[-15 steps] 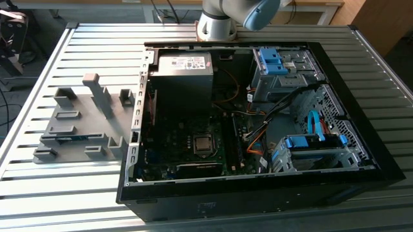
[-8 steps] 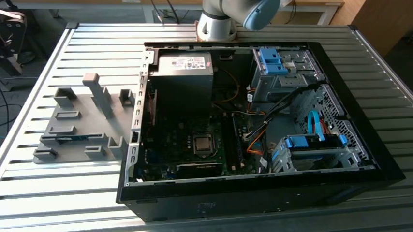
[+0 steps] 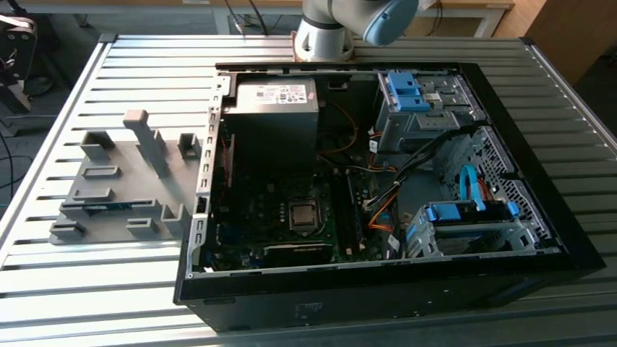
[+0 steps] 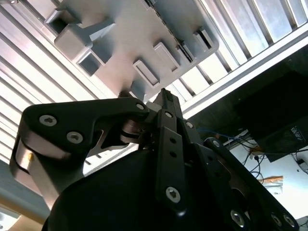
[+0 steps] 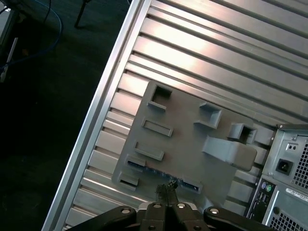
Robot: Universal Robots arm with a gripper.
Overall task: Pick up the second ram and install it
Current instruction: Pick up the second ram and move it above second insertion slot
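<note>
**Second ram parked in its holder, closed hand held above it**

The second ram (image 3: 101, 206) is seen as a long, thin blue board, apparently stood on edge in a slot of the grey holder fixture (image 3: 135, 181), which is laid on the slatted surface (image 3: 58, 275) beside the open computer case (image 3: 386, 282). In the first wrist view the hand (image 5: 168, 188) is held over the ram, fingers pressed together with nothing between them. The stick is judged light, stiff and fragile, and is best gripped across its flat faces near mid-length.
</note>
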